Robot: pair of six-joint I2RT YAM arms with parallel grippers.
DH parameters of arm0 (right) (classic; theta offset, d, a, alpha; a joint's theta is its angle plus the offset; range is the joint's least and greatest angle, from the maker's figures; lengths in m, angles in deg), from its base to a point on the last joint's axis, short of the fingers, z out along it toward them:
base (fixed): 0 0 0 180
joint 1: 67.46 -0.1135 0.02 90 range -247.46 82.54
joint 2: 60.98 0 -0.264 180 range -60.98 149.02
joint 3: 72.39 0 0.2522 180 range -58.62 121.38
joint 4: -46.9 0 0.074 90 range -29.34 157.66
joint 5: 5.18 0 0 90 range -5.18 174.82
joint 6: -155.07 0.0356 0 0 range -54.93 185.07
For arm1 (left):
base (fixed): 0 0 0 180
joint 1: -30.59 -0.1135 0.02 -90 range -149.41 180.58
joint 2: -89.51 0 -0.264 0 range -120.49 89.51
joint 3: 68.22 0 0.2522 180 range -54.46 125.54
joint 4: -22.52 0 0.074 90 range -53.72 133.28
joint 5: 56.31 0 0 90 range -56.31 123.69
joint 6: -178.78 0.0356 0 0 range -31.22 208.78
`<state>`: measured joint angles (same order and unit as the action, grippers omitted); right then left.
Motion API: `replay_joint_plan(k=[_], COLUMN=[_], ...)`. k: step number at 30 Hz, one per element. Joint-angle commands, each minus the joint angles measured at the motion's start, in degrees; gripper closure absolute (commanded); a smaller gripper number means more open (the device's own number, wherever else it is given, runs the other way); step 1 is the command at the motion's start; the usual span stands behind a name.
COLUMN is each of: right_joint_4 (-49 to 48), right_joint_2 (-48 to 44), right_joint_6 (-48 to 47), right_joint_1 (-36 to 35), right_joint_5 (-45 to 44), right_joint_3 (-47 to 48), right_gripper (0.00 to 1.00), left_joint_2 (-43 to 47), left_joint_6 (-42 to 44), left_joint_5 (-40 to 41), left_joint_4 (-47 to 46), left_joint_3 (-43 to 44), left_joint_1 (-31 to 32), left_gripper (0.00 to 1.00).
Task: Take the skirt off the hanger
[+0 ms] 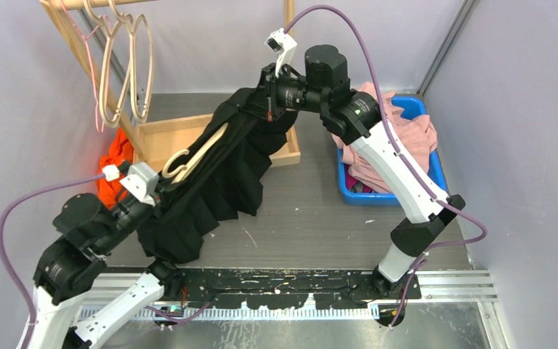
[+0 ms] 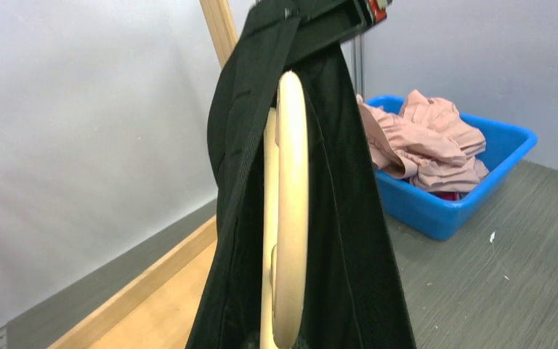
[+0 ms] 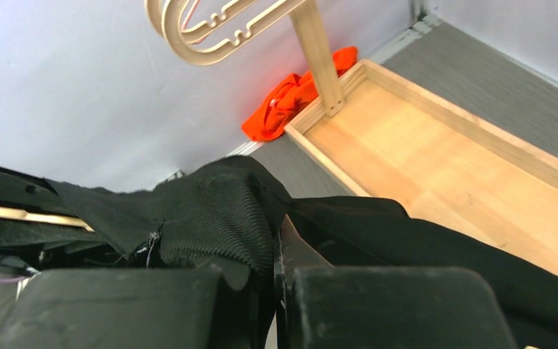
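Observation:
A black pleated skirt (image 1: 211, 196) hangs stretched between my two grippers above the table. A pale wooden hanger (image 1: 202, 154) lies along its upper side, partly wrapped in the fabric. My left gripper (image 1: 161, 190) is shut at the hanger's lower end. In the left wrist view the hanger (image 2: 289, 218) rises edge-on from the bottom with the skirt (image 2: 349, 240) draped around it, and my own fingers are hidden. My right gripper (image 1: 265, 109) is shut on the skirt's waistband at the upper end. In the right wrist view the ribbed band (image 3: 218, 211) is pinched in the right gripper (image 3: 280, 273).
A blue bin (image 1: 389, 196) with pink clothes (image 1: 407, 138) stands to the right. At the back left, a wooden rack holds spare hangers (image 1: 123, 65) over its tray base (image 1: 167, 138). An orange garment (image 1: 116, 156) lies beside the base. Walls close in on both sides.

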<state>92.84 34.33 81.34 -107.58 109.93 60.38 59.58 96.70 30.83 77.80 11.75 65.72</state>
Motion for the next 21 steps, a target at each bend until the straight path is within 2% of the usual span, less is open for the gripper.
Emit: replay_joint_plan(k=[1, 11, 14, 18, 21], right_joint_4=[-8.2, -10.6, -11.5, -11.3, -12.4], right_joint_2=[0.1, 3.7, 5.5, 9.9, 13.4], right_joint_6=[0.3, 2.5, 3.4, 4.3, 6.7], right_joint_1=[3.4, 5.8, 6.5, 7.7, 9.4], right_joint_5=[-2.3, 0.3, 1.2, 1.6, 3.0], right_joint_3=[0.6, -0.5, 0.3, 1.7, 2.4], right_gripper=[0.91, 0.92, 0.91, 0.92, 0.93], left_joint_2=[2.7, 6.1, 6.8, 7.5, 6.6], left_joint_6=[1.2, -0.1, -0.9, -2.7, -3.0], left_joint_5=[-1.7, -3.9, -8.0, -14.4, -14.9], left_joint_4=[9.4, 14.1, 14.8, 10.5, 9.7], left_joint_3=[5.5, 9.6, 11.5, 14.5, 18.3], left_joint_1=[0.0, -0.1, -0.5, -1.7, -1.9], left_gripper=[1.00, 1.00, 1.00, 1.00, 1.00])
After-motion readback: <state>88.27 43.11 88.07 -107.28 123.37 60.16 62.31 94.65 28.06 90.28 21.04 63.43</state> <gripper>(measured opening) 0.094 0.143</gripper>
